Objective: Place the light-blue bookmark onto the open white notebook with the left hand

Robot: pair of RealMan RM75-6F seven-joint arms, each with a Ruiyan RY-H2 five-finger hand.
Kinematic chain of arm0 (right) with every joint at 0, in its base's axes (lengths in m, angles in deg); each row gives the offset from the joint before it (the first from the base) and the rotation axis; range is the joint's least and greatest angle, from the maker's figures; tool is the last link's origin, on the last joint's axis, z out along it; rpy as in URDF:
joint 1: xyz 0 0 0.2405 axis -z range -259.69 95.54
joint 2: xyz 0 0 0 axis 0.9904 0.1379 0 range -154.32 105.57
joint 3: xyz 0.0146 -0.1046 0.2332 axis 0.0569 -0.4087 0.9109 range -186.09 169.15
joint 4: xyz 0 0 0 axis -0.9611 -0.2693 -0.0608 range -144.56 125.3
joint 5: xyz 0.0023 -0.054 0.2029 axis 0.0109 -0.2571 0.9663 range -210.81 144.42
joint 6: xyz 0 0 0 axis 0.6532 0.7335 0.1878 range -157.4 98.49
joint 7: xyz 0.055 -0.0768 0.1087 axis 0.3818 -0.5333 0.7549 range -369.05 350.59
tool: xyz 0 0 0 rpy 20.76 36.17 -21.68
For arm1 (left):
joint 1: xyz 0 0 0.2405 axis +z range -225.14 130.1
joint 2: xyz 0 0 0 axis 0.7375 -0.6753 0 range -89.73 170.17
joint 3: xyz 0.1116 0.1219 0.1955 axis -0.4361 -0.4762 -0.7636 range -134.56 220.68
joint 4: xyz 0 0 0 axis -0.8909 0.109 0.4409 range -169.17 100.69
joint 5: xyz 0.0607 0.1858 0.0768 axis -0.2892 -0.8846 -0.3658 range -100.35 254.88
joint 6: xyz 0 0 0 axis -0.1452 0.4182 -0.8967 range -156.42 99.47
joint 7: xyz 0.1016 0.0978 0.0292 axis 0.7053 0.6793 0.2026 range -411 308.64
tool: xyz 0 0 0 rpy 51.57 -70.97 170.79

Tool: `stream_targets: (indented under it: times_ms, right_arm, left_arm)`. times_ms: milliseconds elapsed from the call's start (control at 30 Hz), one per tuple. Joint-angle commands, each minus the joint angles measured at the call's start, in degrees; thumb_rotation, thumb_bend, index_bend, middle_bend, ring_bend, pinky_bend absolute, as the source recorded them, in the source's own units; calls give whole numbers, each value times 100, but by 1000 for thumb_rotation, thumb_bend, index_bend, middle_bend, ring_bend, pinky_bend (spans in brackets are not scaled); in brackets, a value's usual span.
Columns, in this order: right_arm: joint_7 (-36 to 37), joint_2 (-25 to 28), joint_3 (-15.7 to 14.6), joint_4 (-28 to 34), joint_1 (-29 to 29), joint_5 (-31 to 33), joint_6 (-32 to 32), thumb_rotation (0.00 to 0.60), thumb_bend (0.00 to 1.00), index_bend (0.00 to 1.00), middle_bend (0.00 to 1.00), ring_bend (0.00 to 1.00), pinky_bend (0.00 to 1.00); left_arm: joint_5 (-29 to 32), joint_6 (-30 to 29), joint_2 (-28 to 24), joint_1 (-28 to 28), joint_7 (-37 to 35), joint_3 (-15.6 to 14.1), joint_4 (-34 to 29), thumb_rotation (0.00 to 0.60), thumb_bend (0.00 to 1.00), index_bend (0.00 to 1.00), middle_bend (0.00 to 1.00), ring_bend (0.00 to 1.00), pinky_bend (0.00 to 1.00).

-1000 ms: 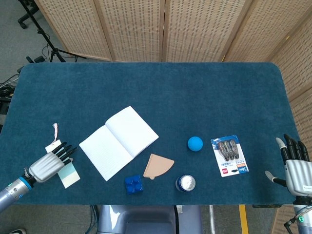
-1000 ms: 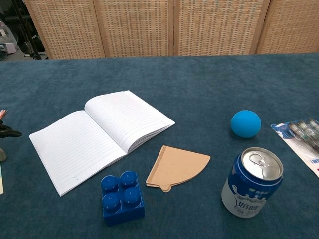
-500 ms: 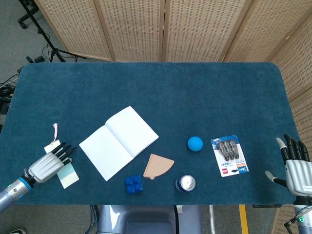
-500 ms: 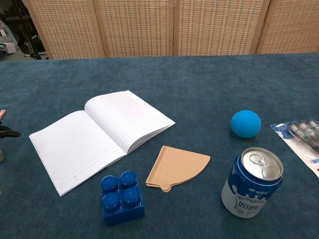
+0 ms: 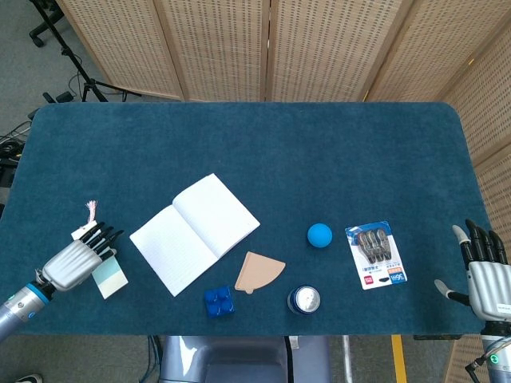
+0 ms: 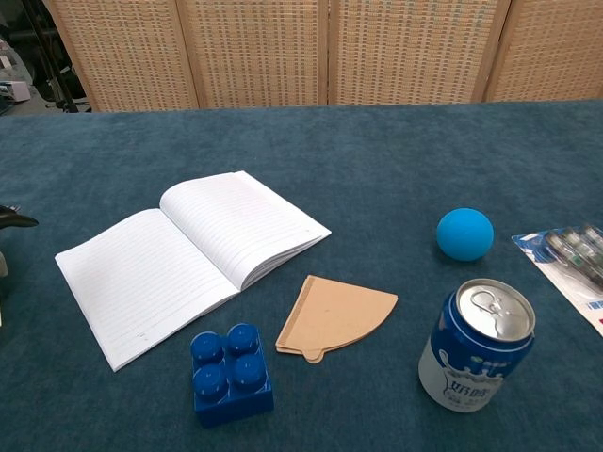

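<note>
- Light-blue bookmark [image 5: 108, 279] is being lifted off the blue surface [image 5: 319, 159] by the left hand, well left of the open white notebook [image 5: 194, 231].
- Left hand [image 5: 73, 262] holds the bookmark's upper end, dark fingers extended.
- Right hand [image 5: 484, 270] holds nothing, fingers spread, at the surface's right edge.

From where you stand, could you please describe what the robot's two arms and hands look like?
The left hand has a silver-grey ribbed back and black fingers, on a grey forearm with a blue ring at the wrist. The right hand is likewise light grey with black fingers and a small dark label; a green mark shows on its wrist below.
</note>
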Motion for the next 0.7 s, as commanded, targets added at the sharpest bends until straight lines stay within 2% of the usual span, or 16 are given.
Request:
stream_targets:
  times_ms: [33,200,700]
  right_arm:
    - [3,1,-2,2,0,-2,-2,600,156,0,0,0,0]
    - [24,12,-6,9,2,-12,-2,600,156,0,0,0,0]
    - [251,76,1,2,5,2,-34,600,156,0,0,0,0]
  left_arm:
    - [-4,-20,-98,-79,80,68,-147,600,248,392,0,0,0]
    - [-11,64,-230,-283,270,214,-474,600,247,392,0,0,0]
    - [348,1001,-238,-937,914,694,-1587,600,247,393,0,0,0]
